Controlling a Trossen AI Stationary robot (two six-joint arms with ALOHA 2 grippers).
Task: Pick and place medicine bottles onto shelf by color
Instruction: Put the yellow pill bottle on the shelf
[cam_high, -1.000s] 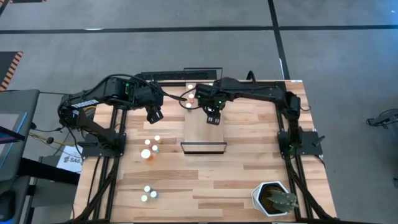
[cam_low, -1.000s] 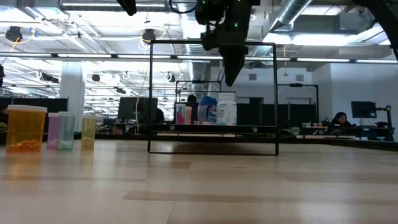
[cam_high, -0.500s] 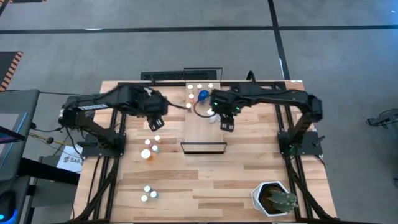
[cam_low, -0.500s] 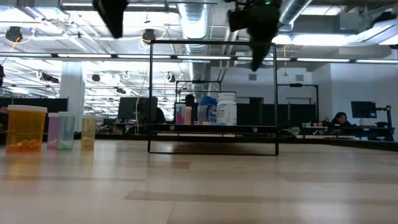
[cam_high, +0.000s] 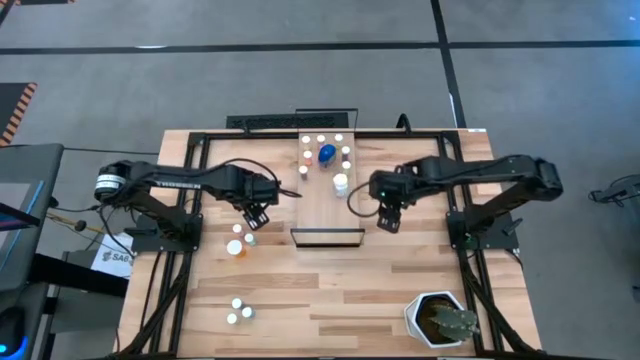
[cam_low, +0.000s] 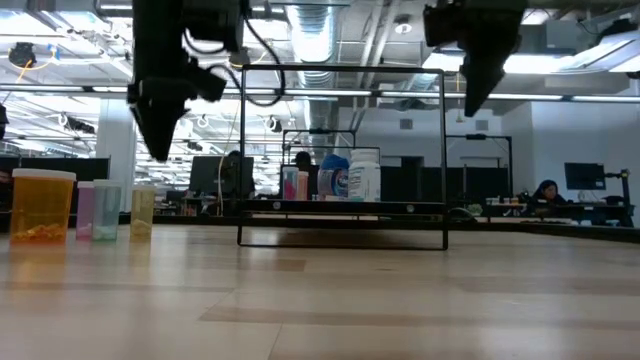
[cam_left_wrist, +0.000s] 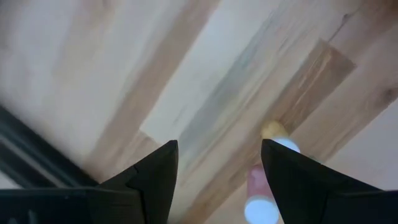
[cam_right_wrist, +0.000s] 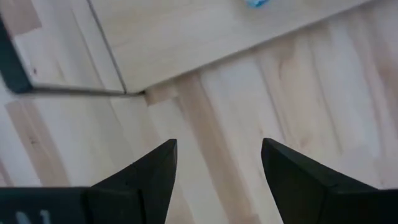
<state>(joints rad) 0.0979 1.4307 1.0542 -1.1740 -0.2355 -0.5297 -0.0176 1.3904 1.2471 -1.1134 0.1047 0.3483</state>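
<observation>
The shelf (cam_high: 328, 205) is a long light-wood board in the table's middle. At its far end stand several small white-capped bottles (cam_high: 321, 141), a blue bottle (cam_high: 327, 154) and a white bottle (cam_high: 341, 183). They also show in the low view (cam_low: 335, 180). My left gripper (cam_high: 256, 215) is open and empty, above a group of small bottles (cam_high: 243, 236) left of the shelf. Its wrist view shows a yellowish bottle (cam_left_wrist: 273, 130) and a pink bottle (cam_left_wrist: 258, 194) below it. My right gripper (cam_high: 386, 218) is open and empty, just right of the shelf, above bare table.
Three more small bottles (cam_high: 238, 311) stand near the table's near left. An orange bottle (cam_low: 40, 205) and paler ones (cam_low: 106, 210) show at the left of the low view. A white plant pot (cam_high: 440, 320) stands at the near right corner. The shelf's near right corner (cam_right_wrist: 127, 92) shows in the right wrist view.
My right gripper has gone from over the shelf toward the table's right and near edges, off the shelf. A white bottle now stands on the shelf where it was. My left gripper has gone down and toward the near edge, toward the bottles left of the shelf.
</observation>
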